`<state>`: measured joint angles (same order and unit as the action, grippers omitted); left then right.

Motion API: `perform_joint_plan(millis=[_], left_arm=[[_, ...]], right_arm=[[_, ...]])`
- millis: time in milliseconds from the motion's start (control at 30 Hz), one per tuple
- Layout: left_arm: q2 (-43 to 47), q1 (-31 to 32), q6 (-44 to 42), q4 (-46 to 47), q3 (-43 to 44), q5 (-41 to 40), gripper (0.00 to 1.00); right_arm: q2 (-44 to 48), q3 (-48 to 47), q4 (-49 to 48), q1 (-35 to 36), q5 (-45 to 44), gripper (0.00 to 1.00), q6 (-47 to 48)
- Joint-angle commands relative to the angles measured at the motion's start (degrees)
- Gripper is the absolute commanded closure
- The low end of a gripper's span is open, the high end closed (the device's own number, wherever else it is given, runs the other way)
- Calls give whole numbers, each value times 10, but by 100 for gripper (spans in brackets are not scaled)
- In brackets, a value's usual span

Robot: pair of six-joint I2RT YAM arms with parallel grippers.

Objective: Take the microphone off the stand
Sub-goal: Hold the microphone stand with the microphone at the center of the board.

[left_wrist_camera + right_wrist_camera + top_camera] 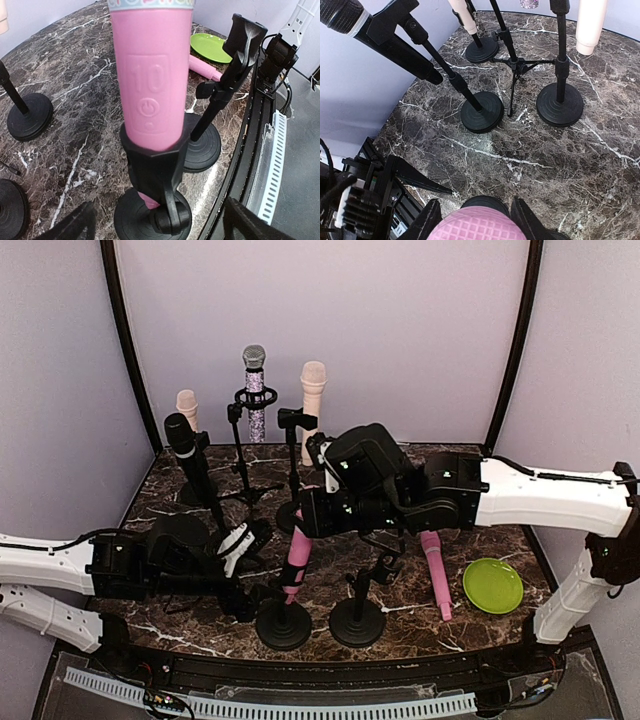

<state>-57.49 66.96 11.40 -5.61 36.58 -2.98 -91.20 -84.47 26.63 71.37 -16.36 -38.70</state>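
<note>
The pink microphone [297, 558] stands tilted in the black clip [157, 165] of a round-based stand [283, 626] near the table's front edge. Its body with a power button [150, 75] fills the left wrist view. My right gripper [312, 512] is shut on its mesh head [477, 227], one finger on each side. My left gripper [262, 590] is open low beside the stand. Its fingertips [70, 225] sit far apart on either side of the clip and base, touching neither.
An empty stand [358, 620] sits just right of the held one. A second pink microphone [437, 575] lies on the marble by a green plate [493, 585]. A black microphone [188, 455], a glittery one [255, 390] and two cream ones [313, 405] stand on stands behind.
</note>
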Motion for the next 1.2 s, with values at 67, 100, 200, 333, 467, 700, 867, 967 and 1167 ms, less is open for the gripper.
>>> perform_joint_plan(millis=[67, 100, 200, 333, 467, 700, 867, 967, 1167], left_arm=[[-32, 15, -15, 10, 6, -50, 29], [-34, 17, -16, 11, 7, -52, 31], [-38, 20, -19, 18, 8, -59, 40], [-42, 20, -18, 20, 13, -58, 51], [-46, 20, -16, 29, 16, -50, 57], [-68, 22, -16, 43, 20, -41, 57], [-79, 24, -18, 53, 26, -41, 56], [-83, 25, -19, 54, 28, -42, 56], [-91, 25, -18, 69, 28, -28, 74]], right_arm=[[21, -21, -29, 6, -39, 83, -14], [21, -21, -29, 7, -41, 83, -13], [23, -26, -22, 9, -50, 83, -12], [27, -36, -6, 15, -66, 83, -8], [30, -41, 5, 17, -72, 82, -10], [31, -40, 15, 23, -75, 82, -16], [31, -41, 24, 27, -81, 82, -20], [32, -39, 30, 28, -85, 82, -23], [35, -32, 33, 30, -92, 82, -30]])
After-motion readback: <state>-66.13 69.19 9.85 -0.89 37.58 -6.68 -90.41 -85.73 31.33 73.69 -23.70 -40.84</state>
